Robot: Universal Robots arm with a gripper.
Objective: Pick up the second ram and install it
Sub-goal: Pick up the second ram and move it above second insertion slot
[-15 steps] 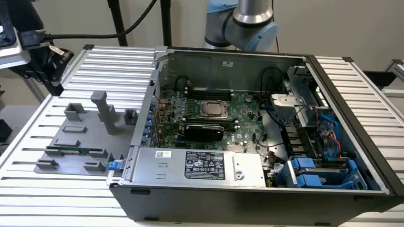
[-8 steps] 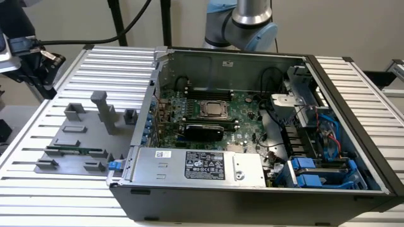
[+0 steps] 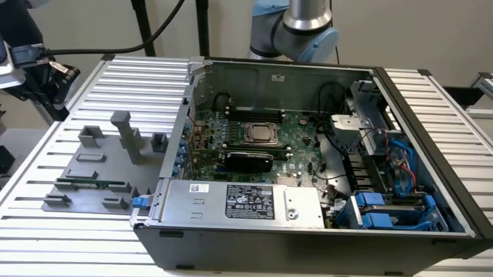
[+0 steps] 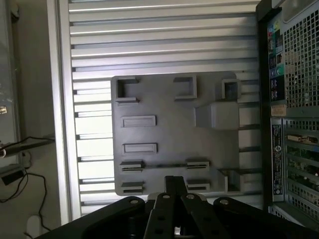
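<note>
The second ram (image 3: 91,184) is a slim green stick standing on edge in a slot of the grey fixture plate (image 3: 92,170), at the plate's near end in the exterior view. From the wrist view it shows edge-on as a thin line, the ram (image 4: 164,166), between two slotted blocks of the plate (image 4: 169,134). My gripper (image 4: 174,180) hangs high above the plate, its tips just beside that line. The dark fingers (image 4: 174,185) meet with nothing between them. The open computer case (image 3: 308,167) holds the motherboard (image 3: 254,144).
A tall grey post (image 3: 127,135) and several low blocks rise from the fixture plate. The case wall (image 4: 294,124) stands close beside the plate. The ribbed aluminium table (image 3: 46,231) ends near the plate, with cables (image 4: 20,174) on the floor beyond. The arm's column (image 3: 308,23) stands behind the case.
</note>
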